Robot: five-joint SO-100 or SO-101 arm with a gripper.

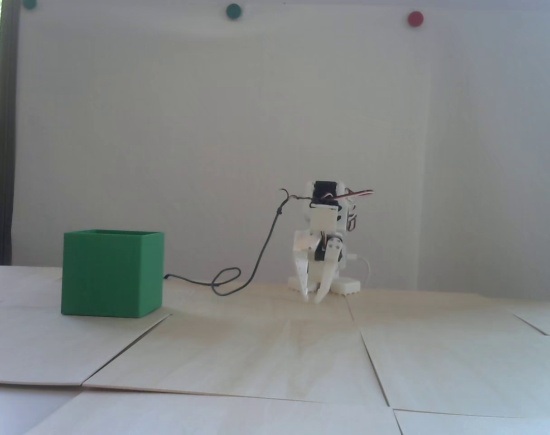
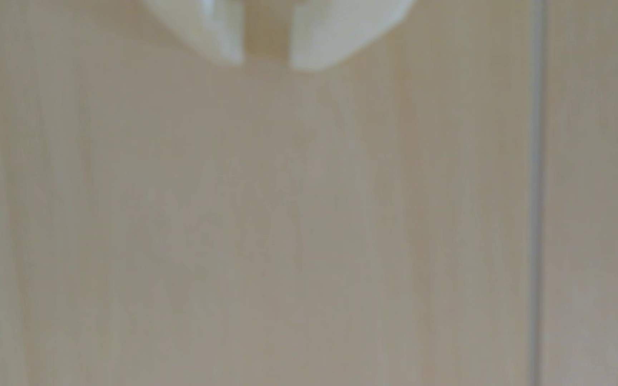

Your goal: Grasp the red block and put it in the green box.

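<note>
In the fixed view, the green box point(image 1: 112, 273) is seen at the left on the pale wooden table point(image 1: 275, 358), open side up; a dark cable point(image 1: 257, 265) loops to its right, and further right of the box the gripper point(image 1: 313, 299) points down with its tips near the table. The jaws are slightly parted and nothing is held. The red block is found in neither view. If small and rigid, it would best be pinched across opposite flat faces. Only bare wood under the tips is shown by the wrist view.
</note>
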